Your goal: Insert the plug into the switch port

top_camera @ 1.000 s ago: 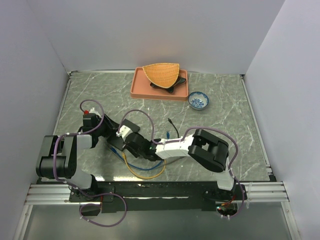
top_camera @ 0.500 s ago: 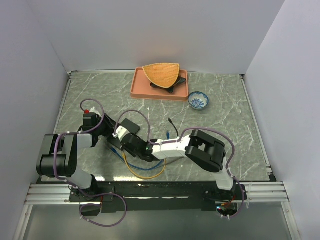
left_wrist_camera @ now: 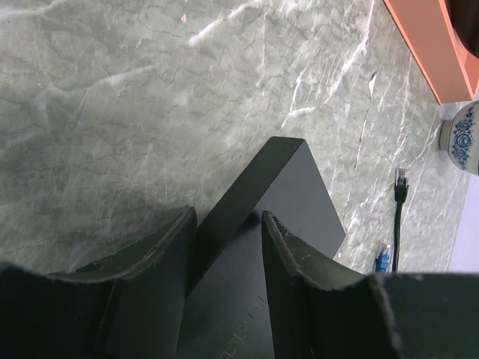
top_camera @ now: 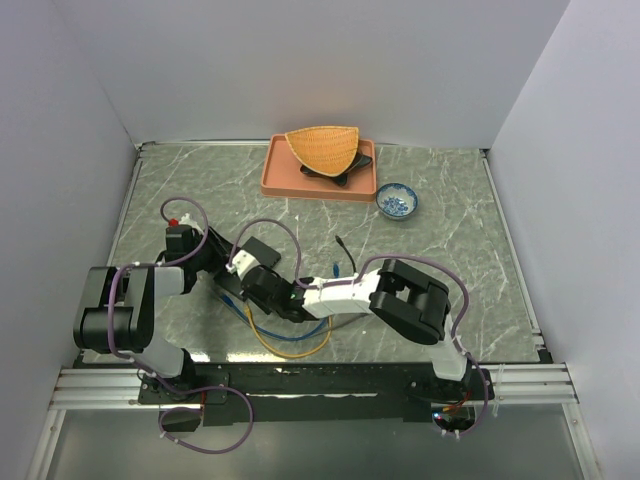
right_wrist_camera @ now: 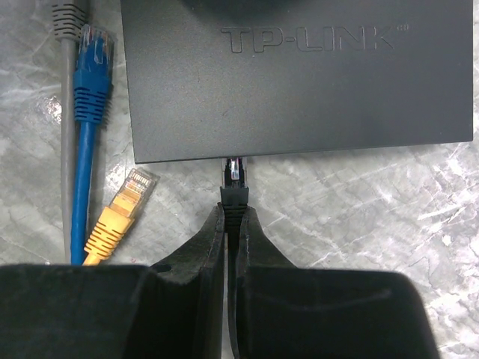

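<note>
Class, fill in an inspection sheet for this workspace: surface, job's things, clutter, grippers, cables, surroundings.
Surface: grey-green marbled table.
Job's things: black switch; black plug, its tip at the switch's edge, seating unclear.
Clutter: orange tray holding wicker basket; patterned bowl.
Grippers: left gripper clamps the switch; right gripper shut on the plug.
Cables: blue plug, yellow plug, grey plug lie loose beside the switch.
Surroundings: plain walls; nothing else seen.

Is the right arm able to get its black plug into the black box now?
Probably yes: the right gripper holds the plug right at the switch edge, with nothing between them.
</note>
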### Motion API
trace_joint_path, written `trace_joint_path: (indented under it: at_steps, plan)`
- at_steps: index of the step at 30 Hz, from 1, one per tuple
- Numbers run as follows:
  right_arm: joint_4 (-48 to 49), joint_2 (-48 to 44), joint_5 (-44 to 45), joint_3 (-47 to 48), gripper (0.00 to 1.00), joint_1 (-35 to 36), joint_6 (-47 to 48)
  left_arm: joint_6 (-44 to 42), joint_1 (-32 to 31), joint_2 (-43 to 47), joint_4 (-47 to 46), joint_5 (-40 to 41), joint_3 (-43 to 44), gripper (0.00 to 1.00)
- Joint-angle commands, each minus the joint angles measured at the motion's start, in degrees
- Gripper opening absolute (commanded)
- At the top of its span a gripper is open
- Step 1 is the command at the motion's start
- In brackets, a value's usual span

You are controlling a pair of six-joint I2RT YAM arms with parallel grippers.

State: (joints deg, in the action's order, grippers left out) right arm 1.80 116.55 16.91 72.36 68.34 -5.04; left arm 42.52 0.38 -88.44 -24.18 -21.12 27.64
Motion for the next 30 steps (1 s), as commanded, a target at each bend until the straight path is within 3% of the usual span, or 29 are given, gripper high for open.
trace_joint_path:
  at_steps: [1,13,30]
  plan:
    - [3.7,1.0,-1.3,4.3,0.0,-0.7,-2.8,-0.7,-0.6,-1.6,3.3,-2.7,-0.2,0.47]
    - [2.4,2.1,-4.9,8.1,0.0,-2.9,-4.2,-0.8,-0.6,-2.1,3.2,-3.5,0.0,0.42]
    - [0.6,4.2,-0.6,12.9,0.0,-4.4,-11.3,-0.6,-0.6,-2.6,3.3,-3.7,0.0,0.37]
